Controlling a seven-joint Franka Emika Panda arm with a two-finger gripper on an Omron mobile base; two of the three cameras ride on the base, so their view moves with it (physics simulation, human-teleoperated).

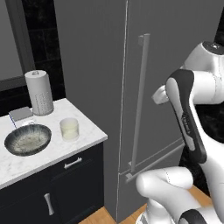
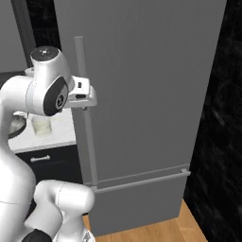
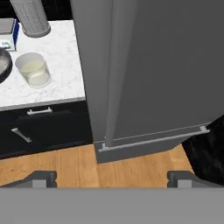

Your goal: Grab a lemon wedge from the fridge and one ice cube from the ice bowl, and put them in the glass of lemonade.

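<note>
— Dark tiled wall behind, marble counter (image 1: 83, 131) low on the left. What sits on it in the left base view?

— Ice bowl (image 1: 28, 139) near the front edge, with the glass of lemonade (image 1: 69, 128) just beside it on the side toward the fridge (image 1: 96, 65). A white paper-towel roll (image 1: 39, 92) stands behind them near the wall. The fridge door is shut, its long bar handle (image 1: 140, 103) upright; the lemon wedge can't be seen.

— And the arm?

— It rises on the right, in front of the fridge, and the hand reaches toward the handle.

— Right base view?

— The gripper (image 2: 86, 99) is in front of the handle (image 2: 86, 113), at its upper part. Whether the fingers touch it, I cannot tell. The glass (image 2: 41, 126) peeks out under the arm, on the counter.

— Hand view?

— It looks down the door. The two fingertips (image 3: 41, 178) stand far apart at the bottom — spread wide, with nothing between them. The glass (image 3: 33, 69) is at upper left on the marble, the roll (image 3: 30, 17) beyond it, and wooden floor (image 3: 131, 168) lies below the fridge.
</note>
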